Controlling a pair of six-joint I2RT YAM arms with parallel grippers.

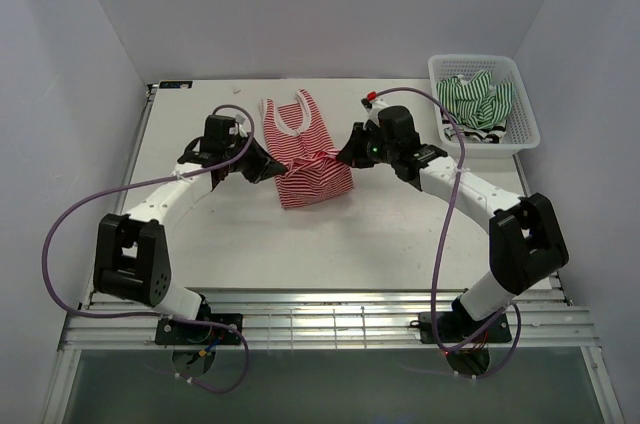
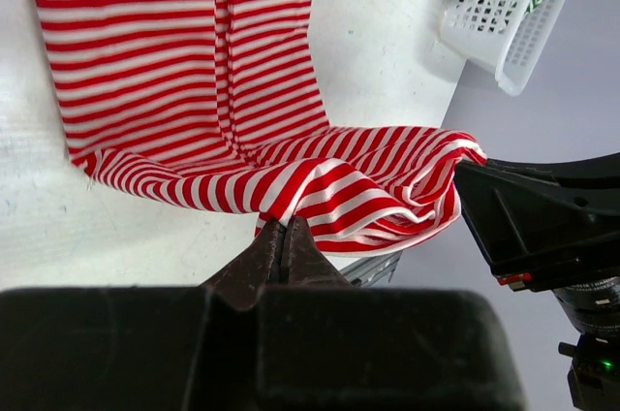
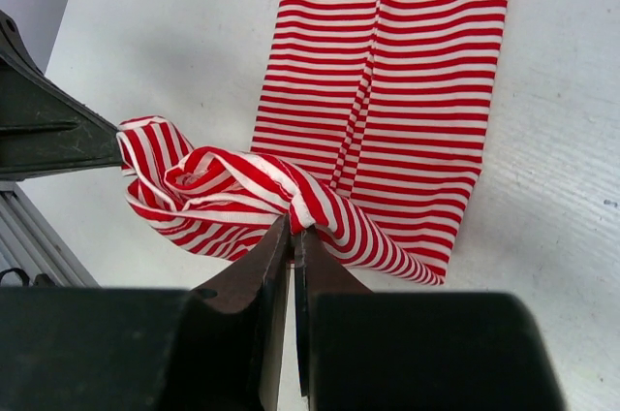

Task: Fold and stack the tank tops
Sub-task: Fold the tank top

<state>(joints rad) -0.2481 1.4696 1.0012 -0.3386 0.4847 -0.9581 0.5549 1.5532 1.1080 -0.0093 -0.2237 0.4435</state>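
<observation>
The red-and-white striped tank top (image 1: 305, 149) lies in the middle of the table, its neck end flat toward the far side and its hem end lifted between both grippers. My left gripper (image 1: 272, 166) is shut on the hem's left corner (image 2: 281, 200). My right gripper (image 1: 345, 156) is shut on the hem's right corner (image 3: 305, 212). The cloth bunches and sags between them. The green-and-white tank top (image 1: 478, 96) lies crumpled in the basket with a black-and-white one (image 1: 470, 130) under it, mostly hidden.
The white lattice basket (image 1: 527, 114) stands at the far right of the table and shows in the left wrist view (image 2: 504, 14). A metal rail (image 1: 330, 319) runs along the near table edge. Grey walls close in the left, far and right sides.
</observation>
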